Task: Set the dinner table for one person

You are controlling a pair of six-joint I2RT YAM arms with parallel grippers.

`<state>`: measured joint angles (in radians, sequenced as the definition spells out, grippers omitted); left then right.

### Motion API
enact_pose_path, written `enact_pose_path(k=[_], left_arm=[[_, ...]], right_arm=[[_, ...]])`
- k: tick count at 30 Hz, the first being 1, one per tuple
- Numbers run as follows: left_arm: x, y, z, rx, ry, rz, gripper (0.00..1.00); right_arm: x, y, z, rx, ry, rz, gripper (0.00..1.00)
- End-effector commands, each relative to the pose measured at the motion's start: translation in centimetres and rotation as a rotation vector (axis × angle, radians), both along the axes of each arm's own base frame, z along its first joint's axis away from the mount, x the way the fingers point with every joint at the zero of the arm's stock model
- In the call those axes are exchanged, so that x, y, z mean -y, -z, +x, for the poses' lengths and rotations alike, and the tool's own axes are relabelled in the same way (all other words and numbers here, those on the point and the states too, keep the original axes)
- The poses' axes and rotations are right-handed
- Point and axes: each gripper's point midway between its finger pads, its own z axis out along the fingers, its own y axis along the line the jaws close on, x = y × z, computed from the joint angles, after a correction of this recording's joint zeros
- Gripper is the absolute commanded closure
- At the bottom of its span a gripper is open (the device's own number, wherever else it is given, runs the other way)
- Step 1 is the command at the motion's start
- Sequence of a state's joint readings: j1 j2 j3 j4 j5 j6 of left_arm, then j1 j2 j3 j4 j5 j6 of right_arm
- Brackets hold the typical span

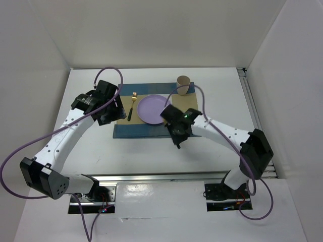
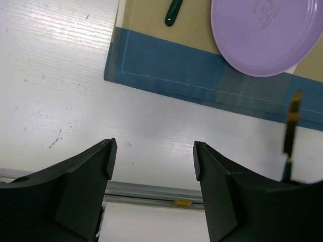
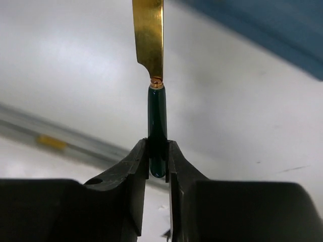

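The white dinner table [image 1: 151, 156] carries a blue-and-tan striped placemat [image 1: 136, 130] with a purple plate [image 1: 153, 109] on it. A fork [image 1: 132, 106] with a gold head and dark handle lies left of the plate. A tan cup [image 1: 183, 84] stands at the mat's far right corner. My right gripper [image 3: 157, 154] is shut on the dark green handle of a gold-bladed knife [image 3: 156, 116]; in the top view it [image 1: 177, 132] hovers over the mat's near right part. My left gripper [image 2: 154, 156] is open and empty above the table near the mat's left edge.
A metal rail [image 1: 161, 177] runs along the near table edge, with both arm bases on its near side. White walls close in the left, far and right sides. In the left wrist view the plate [image 2: 262, 35], the fork handle [image 2: 174, 12] and the held knife [image 2: 290, 131] show.
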<state>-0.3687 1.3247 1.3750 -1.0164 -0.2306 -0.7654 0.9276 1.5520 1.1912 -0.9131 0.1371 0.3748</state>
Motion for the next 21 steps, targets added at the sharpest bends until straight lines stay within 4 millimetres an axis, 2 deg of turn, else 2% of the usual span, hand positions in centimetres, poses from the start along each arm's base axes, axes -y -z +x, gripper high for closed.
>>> enact_pose_path(k=[1,2,3,4,5,6,7,9,11,12,13,15,16,17,19,20,21], left_arm=[[0.3,-2.0,1.0,0.06,0.012,-0.022,0.21],[0.1,-2.0,1.0,0.064,0.005,-0.012,0.21],[0.0,-1.9,0.9,0.055,0.005,-0.009,0.21],[0.0,-1.9,0.9,0.055,0.005,-0.009,0.21],[0.0,-1.8,0.8,0.055,0.013,-0.004,0.21],[0.0,-1.8,0.8,0.055,0.013,-0.004,0.21],[0.0,-1.8,0.8,0.055,0.013,-0.004,0.21],[0.0,-2.1,0.8,0.055,0.013,-0.004,0.21],[-0.1,-2.1,0.8,0.055,0.02,0.001,0.21],[-0.1,-2.1,0.8,0.055,0.021,0.001,0.21],[-0.1,-2.1,0.8,0.055,0.021,0.001,0.21],[-0.3,-2.1,0.8,0.055,0.011,0.002,0.21],[-0.3,-2.1,0.8,0.055,0.011,0.002,0.21],[-0.3,-1.8,1.0,0.045,0.011,0.005,0.21],[-0.2,-2.1,1.1,0.054,0.011,0.002,0.21],[-0.2,-1.8,1.2,0.045,0.019,0.01,0.21],[-0.2,-1.8,1.2,0.045,0.019,0.011,0.21]], right_arm=[[2.9,-1.9,6.3,0.071,0.254,0.032,1.0],[3.1,-1.5,7.4,0.065,0.284,0.054,1.0],[3.7,-1.7,9.3,0.079,0.336,0.084,1.0],[3.7,-1.0,10.4,0.078,0.34,0.087,1.0],[3.1,-1.5,12.4,0.113,0.344,0.131,1.0],[4.1,-1.2,13.8,0.114,0.375,0.123,1.0],[4.3,0.2,14.9,0.094,0.396,0.102,1.0],[5.1,0.4,17.3,0.13,0.402,0.076,1.0],[5.7,1.7,19.5,0.15,0.414,0.063,1.0],[5.9,2.0,20.1,0.156,0.414,0.062,1.0],[6.6,3.1,20.9,0.141,0.423,0.053,1.0],[6.6,3.4,22.3,0.145,0.436,0.075,1.0],[7.2,3.9,22.7,0.138,0.453,0.069,1.0],[6.8,4.8,22.7,0.113,0.447,0.071,1.0],[6.7,5.0,23.4,0.113,0.452,0.088,0.98],[6.4,5.2,23.6,0.104,0.447,0.098,0.73],[6.4,5.2,23.6,0.104,0.447,0.098,0.61]])
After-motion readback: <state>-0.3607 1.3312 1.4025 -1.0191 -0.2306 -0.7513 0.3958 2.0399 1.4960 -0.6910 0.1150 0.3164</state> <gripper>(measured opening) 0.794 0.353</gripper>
